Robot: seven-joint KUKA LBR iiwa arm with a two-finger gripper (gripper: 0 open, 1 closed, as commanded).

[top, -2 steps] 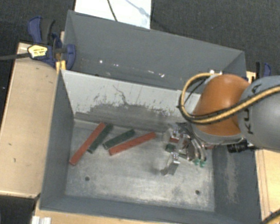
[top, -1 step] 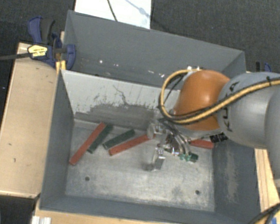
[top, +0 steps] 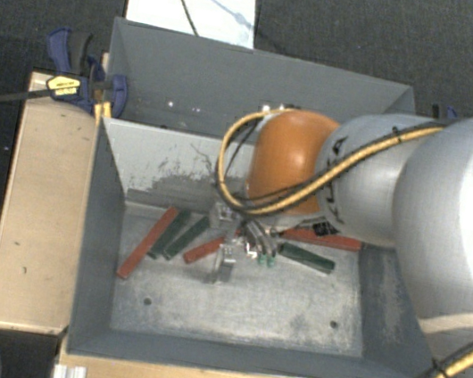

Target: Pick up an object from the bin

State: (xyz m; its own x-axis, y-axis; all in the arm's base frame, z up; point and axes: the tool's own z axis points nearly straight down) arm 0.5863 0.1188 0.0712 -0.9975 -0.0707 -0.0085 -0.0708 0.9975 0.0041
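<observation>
gripper (top: 225, 266) sits low over the middle of the bin (top: 268, 318), touching or just beside a short red stick (top: 201, 252); open or closed, i cannot tell. dark green sticks (top: 180, 233) lie left of it.

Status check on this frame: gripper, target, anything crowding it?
Gripper low over the bin floor, mid-bin. Short orange-red stick right beside it, not seen held. Dark green sticks and long orange-red stick crowd that side.
</observation>
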